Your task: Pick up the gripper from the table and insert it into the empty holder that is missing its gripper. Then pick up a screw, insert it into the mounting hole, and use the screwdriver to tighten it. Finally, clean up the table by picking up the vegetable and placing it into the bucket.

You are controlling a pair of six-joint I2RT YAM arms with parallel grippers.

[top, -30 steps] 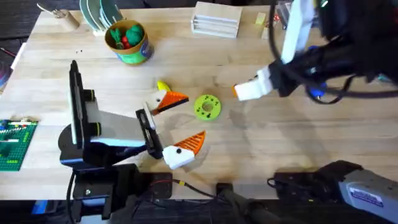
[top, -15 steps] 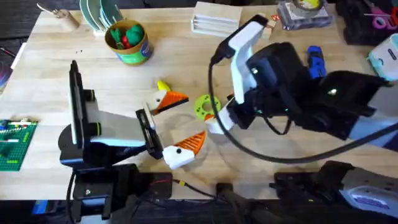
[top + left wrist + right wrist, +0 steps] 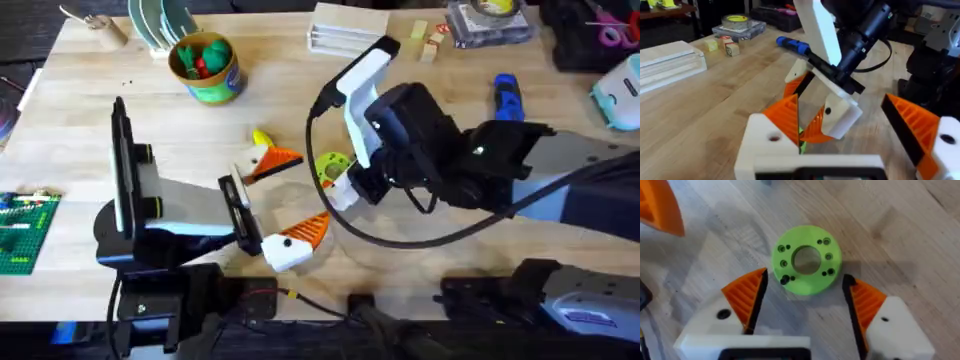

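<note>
My right gripper (image 3: 805, 305) is open, its orange pads (image 3: 747, 297) standing on either side of a lime-green disc with holes (image 3: 810, 284); a small dark dot sits on the disc's rim. From above, my right gripper (image 3: 340, 186) reaches across the middle to that disc (image 3: 328, 166). My left gripper (image 3: 305, 190) is open and wide, with nothing between its fingers. The yellow vegetable (image 3: 262, 138) lies just beyond it. The green bucket (image 3: 207, 68) stands at the back left. The blue screwdriver (image 3: 508, 97) lies at the back right. The loose gripper, the holder and the screw are out of view.
Green and red toy pieces fill the bucket. A stack of pale wooden boards (image 3: 348, 30) and small blocks (image 3: 426, 42) lie at the back. A tape roll (image 3: 490, 12) is at the back right, a green brick plate (image 3: 25, 232) at the left edge.
My right arm has swung from the right side to the middle and come down over the lime-green disc. The left arm has not moved.
</note>
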